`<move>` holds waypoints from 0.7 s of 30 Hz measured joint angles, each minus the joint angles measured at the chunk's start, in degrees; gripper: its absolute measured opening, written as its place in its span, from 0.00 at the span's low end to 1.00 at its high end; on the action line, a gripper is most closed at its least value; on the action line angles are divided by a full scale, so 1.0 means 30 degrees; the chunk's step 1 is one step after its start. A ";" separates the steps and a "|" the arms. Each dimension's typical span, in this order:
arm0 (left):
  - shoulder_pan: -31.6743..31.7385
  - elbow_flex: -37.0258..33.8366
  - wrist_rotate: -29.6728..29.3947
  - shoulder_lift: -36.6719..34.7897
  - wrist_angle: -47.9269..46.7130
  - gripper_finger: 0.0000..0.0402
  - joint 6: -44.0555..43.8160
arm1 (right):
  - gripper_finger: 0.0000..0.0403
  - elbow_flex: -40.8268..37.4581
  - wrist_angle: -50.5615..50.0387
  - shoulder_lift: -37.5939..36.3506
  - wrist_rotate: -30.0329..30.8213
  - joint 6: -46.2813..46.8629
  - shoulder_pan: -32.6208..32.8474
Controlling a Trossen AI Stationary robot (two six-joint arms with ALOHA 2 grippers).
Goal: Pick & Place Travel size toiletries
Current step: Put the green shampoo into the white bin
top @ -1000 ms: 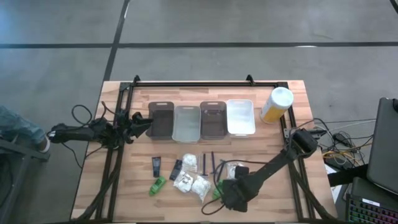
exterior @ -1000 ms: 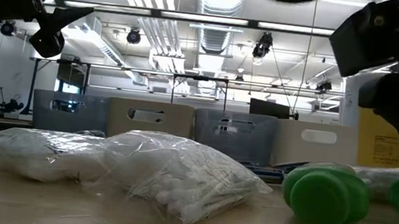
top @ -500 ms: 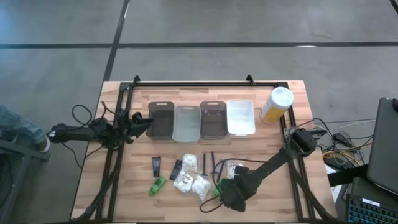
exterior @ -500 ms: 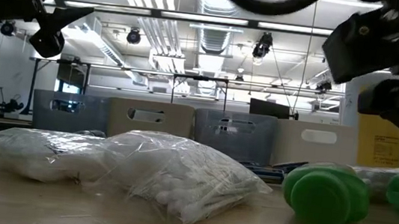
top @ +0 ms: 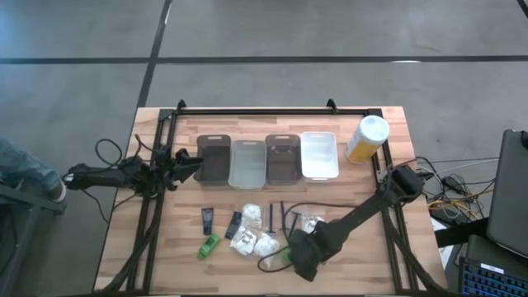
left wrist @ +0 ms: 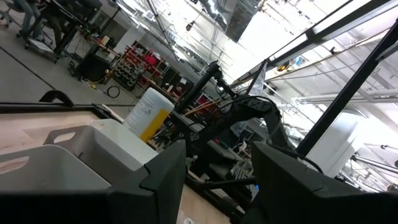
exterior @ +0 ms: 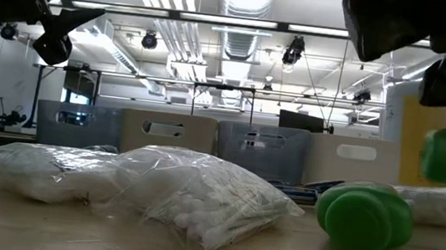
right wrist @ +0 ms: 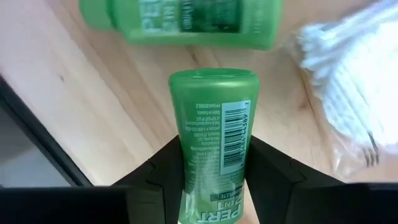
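Clearly barcoded green bottle [right wrist: 211,143] between right gripper [right wrist: 208,180] fingers.

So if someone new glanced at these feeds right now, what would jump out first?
Probably the right gripper at the table's front edge, shut on a green bottle lifted off the wood, with a second green bottle lying beside the cotton-swab packets. Next, the four bins in a row behind.

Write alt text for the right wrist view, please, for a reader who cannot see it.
The right gripper holds a green bottle between its dark fingers, above the wooden table. A second green bottle lies beyond it, beside a plastic-wrapped packet of cotton swabs.
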 joint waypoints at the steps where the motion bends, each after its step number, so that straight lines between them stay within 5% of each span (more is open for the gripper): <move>1: 0.0000 0.0000 0.0003 0.0003 -0.0037 0.47 0.0000 | 0.33 -0.0010 -0.0011 -0.0189 0.0386 0.0753 -0.0015; 11: 0.0005 0.0000 0.0003 0.0003 -0.0072 0.47 0.0000 | 0.31 -0.0054 -0.0399 -0.3372 0.5997 0.6555 -0.2366; 21: 0.0002 0.0000 0.0001 0.0003 -0.0079 0.47 0.0000 | 0.30 -0.0047 -0.1712 -0.6364 0.8014 0.6208 -0.6430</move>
